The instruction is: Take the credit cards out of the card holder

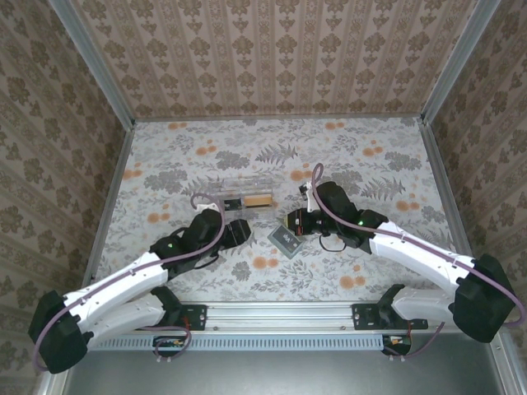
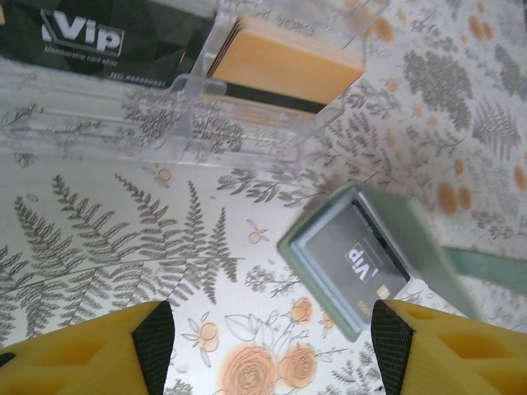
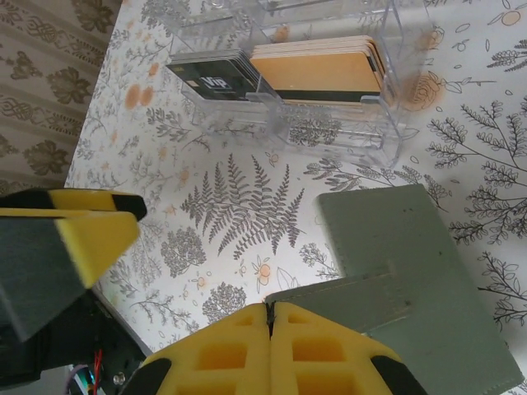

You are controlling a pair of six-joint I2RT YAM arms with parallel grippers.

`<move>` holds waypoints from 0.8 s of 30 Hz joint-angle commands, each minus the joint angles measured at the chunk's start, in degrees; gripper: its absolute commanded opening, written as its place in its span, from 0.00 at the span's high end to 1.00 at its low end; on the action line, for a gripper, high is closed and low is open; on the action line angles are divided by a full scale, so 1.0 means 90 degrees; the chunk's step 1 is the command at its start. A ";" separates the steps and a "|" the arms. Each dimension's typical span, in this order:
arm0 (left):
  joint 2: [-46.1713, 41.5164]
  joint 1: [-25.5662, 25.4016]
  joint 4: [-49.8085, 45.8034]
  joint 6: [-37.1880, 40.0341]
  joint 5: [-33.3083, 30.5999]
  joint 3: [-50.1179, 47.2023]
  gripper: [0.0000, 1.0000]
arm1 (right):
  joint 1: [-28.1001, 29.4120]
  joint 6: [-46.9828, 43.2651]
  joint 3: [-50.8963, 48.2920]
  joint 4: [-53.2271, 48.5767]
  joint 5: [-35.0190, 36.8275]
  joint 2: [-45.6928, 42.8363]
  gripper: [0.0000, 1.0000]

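Grey-green soft bifold card holder [image 1: 287,241] lies opened on the floral tabletop [image 1: 379,164], just in front of the clear plastic rectangular box [image 1: 243,198] of black and orange cards, off its right end. A grey "Vip" card [image 2: 352,265] shows in its pocket. The right gripper [image 3: 270,319] is pinched closed on the end of the strap from the holder's raised panel. The left gripper [image 2: 272,339] hovers spread wide and holds nothing, just in front of that box.

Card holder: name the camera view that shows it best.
Left wrist: the card holder lies open, a Vip card in its pocket. Right wrist shows its plain green panels; top external, a small grey patch.
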 commanded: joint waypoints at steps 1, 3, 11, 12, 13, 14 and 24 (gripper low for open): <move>0.0055 0.0012 0.0043 0.0135 0.0167 -0.0091 0.33 | -0.0034 -0.0088 -0.0009 -0.0319 0.0314 -0.0011 1.00; 0.0174 -0.0041 0.0147 0.0173 0.0227 -0.0087 0.33 | -0.0174 -0.0118 -0.0189 -0.0303 0.0428 0.0034 1.00; 0.0749 -0.0391 0.0296 0.0331 0.0193 0.0194 0.33 | -0.0905 -0.0395 -0.0793 -0.0524 0.1449 -0.0150 1.00; 0.0839 -0.0433 0.0325 0.0351 0.0193 0.0229 0.33 | -0.1052 -0.0402 -0.0890 -0.0587 0.1582 -0.0170 1.00; 0.0903 -0.0465 0.0353 0.0366 0.0192 0.0267 0.33 | -0.1164 -0.0399 -0.0954 -0.0621 0.1668 -0.0178 1.00; 0.0998 -0.0508 0.0392 0.0388 0.0193 0.0311 0.33 | -0.1292 -0.0394 -0.1056 -0.0663 0.1769 -0.0164 1.00; 0.1819 -0.0730 0.0562 0.0683 0.0349 0.0807 0.34 | -0.1550 -0.0228 -0.1158 -0.0980 0.2100 0.0223 0.67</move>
